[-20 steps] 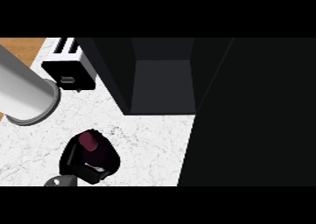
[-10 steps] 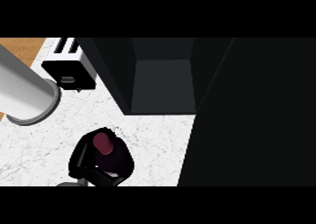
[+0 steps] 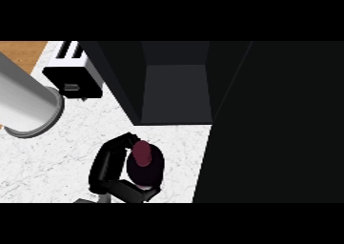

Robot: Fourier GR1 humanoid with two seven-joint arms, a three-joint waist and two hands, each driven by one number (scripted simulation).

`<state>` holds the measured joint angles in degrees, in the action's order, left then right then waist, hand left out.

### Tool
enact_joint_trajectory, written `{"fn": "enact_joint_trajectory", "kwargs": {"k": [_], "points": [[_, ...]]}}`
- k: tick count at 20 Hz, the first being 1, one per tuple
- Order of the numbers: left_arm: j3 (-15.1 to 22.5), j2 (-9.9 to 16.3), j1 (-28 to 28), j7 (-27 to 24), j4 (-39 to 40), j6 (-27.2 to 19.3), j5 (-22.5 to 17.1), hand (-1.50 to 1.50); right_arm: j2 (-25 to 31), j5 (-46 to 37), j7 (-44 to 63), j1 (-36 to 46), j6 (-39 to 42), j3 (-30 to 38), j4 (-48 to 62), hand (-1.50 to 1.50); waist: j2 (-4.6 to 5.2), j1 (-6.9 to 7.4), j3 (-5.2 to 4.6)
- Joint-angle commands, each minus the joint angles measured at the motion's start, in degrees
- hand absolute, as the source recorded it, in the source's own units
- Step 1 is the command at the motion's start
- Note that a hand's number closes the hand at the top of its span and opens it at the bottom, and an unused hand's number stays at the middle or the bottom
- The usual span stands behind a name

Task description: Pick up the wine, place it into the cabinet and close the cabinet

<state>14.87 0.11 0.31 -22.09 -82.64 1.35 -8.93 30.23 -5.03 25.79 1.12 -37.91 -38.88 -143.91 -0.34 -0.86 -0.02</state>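
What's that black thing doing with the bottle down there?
A robot hand is curled round a wine bottle, holding it over the white counter. Just beyond it stands a dark cabinet with its front open, nothing visible inside. A toaster sits to the left. The bottle is not yet in the cabinet.

You see a white toaster [image 3: 71,71] at the back of the marble counter [image 3: 55,157], a large grey cylinder [image 3: 19,102] standing to its left.
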Motion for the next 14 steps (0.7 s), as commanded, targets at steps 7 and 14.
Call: {"fn": "enact_joint_trajectory", "kwargs": {"k": [7,14], "points": [[-0.49,-0.11,-9.52,1.93,5.54,-10.28,1.59,1.5,3.26,-3.15,0.46,-6.2,0.48,-1.5,-11.71,-1.5,0.17,-0.13,-0.01],[-4.0,0.21,-18.23,2.3,13.37,-9.9,1.47,1.5,3.52,-0.72,-2.0,-7.82,0.42,-0.6,-11.3,-1.5,0.28,-0.34,-0.02]]}}
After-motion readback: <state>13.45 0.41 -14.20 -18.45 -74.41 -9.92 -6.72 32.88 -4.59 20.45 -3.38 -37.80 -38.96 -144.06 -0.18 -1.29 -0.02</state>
